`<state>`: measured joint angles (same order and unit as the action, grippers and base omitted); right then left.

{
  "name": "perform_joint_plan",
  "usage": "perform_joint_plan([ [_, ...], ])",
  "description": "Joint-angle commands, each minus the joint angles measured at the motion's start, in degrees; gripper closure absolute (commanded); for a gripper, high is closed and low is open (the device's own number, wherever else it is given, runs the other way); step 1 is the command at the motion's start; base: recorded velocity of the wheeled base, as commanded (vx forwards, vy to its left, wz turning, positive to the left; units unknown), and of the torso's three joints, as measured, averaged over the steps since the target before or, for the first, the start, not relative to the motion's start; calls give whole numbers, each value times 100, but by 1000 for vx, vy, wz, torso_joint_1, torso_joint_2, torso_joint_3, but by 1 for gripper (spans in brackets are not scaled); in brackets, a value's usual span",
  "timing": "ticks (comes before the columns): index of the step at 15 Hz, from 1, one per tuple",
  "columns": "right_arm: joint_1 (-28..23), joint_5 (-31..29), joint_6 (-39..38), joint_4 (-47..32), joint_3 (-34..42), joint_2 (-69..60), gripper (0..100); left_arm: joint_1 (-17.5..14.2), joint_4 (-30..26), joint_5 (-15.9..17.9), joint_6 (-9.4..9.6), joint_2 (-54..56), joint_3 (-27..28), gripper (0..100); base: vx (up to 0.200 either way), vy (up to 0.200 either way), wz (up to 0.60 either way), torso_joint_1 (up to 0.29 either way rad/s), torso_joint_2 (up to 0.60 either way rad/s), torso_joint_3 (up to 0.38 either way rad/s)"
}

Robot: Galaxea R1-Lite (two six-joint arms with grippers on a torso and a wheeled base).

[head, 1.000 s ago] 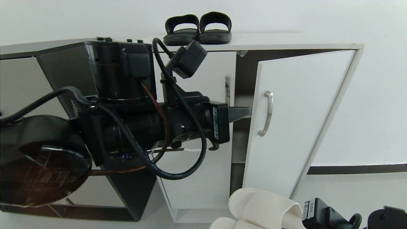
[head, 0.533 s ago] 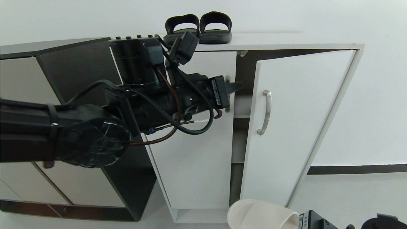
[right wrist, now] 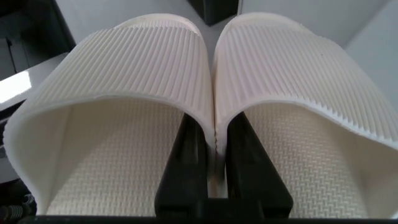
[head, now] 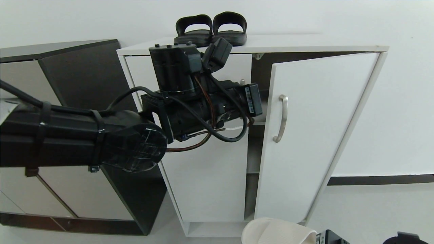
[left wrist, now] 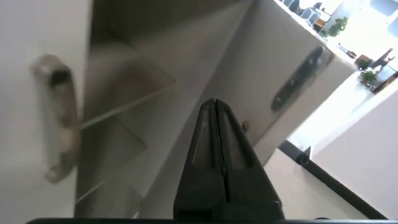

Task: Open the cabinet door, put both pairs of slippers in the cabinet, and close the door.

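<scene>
Your left gripper, fingers pressed together on nothing, noses into the gap of the cabinet. The swung-out cabinet door stands just beside its tip. The door-opening step is still under way, as the leaf is only partly open and may need more room.

Your right gripper is clamped on the white slippers, pinching the two inner strap walls together so the pair hangs as one bundle, low and well below your left gripper, near the cabinet's foot. Their long axis runs straight out along the fingers. The far ends point away from your wrist toward the cabinet, though you cannot tell toe from heel.

The black slippers sit side by side on the cabinet top, above your left gripper, long axis running back toward the wall. Neither pair is inside yet, and the door remains to be closed.
</scene>
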<state>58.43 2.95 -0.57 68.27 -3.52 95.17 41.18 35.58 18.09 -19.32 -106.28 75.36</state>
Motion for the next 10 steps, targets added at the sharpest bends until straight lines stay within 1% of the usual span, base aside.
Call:
perform_joint_plan([
  [1, 239, 4, -13, 20, 168, 37, 100, 294, 10, -95, -1, 222, -268, 100, -200, 0, 0, 2, 7, -2],
  [3, 679, 4, -57, 2, 344, -148, 100, 795, 19, -174, 7, 573, -654, 100, -200, 0, 0, 2, 5, -5],
  [4, 810, 4, -118, -33, 344, -210, 100, 918, 28, -174, 7, 696, -769, 100, -200, 0, 0, -7, 2, 7],
  [5, 1013, -5, -250, -59, 344, -262, 100, 1015, 28, -183, 25, 933, -1006, 100, -200, 0, 0, -2, 7, 2],
  [6, 1013, -66, -250, -59, 326, -218, 100, 821, 28, -227, 25, 1083, -1094, 100, 0, 0, 0, 0, 0, 0],
  [7, 986, -137, -242, -50, 291, -192, 100, 549, 28, -306, 43, 1206, -1182, 100, 0, 0, 0, 0, 0, 0],
  [8, 696, -743, -259, -59, 97, -113, 100, -31, 36, -658, 130, 1628, -1463, 100, 0, 0, 0, 0, 0, 0],
  [9, 503, -1042, -277, -59, -26, -60, 100, -189, 19, -921, 262, 1918, -1683, 100, 0, 0, 0, 0, 0, 0],
  [10, -200, -1833, -259, -68, -307, 1, 100, -427, -8, -2328, 1053, 2885, -2377, 100, 0, 0, 0, 0, 0, 0],
])
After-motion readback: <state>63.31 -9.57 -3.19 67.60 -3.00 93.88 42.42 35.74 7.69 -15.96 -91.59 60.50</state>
